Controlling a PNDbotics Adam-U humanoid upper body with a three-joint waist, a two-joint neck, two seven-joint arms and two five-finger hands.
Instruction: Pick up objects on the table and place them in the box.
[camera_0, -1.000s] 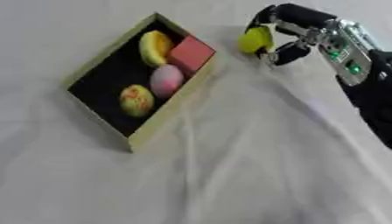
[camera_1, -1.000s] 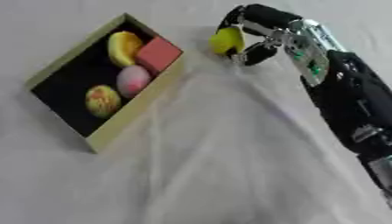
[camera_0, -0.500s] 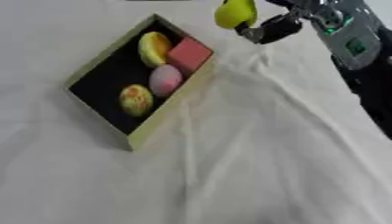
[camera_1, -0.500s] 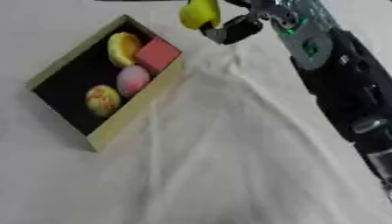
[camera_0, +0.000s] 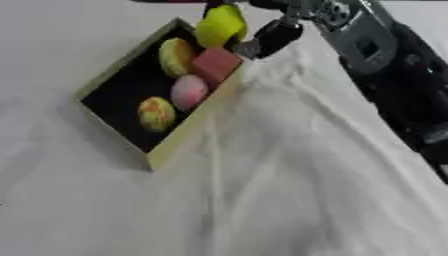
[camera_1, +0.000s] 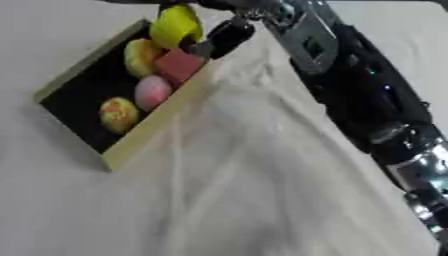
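Nearest the camera the surface (camera_0: 262, 200) is covered by a white cloth, rumpled into long folds that run up toward the far side; on it, to the left of the middle, lies the box (camera_0: 179, 140) — a shallow tray with pale yellow-green walls and a black floor, set askew with one corner pointing near. Inside, from the near end going away, lie a yellow-orange speckled round thing (camera_0: 156, 113), a pink egg-shaped thing (camera_0: 188, 91), a red block (camera_0: 215, 63) against the right wall and a yellow rounded thing (camera_0: 174, 55) beside it, the last three crowded close together. Beyond them, over the far corner of the box, the right hand (camera_1: 220, 35) comes in from the lower right on a black and silver arm (camera_1: 359, 90); its dark fingers are curled round a yellow-green fruit (camera_1: 175, 25), pinching it above the box's far end — whether the fruit touches the things below cannot be told; the left hand shows in neither view.
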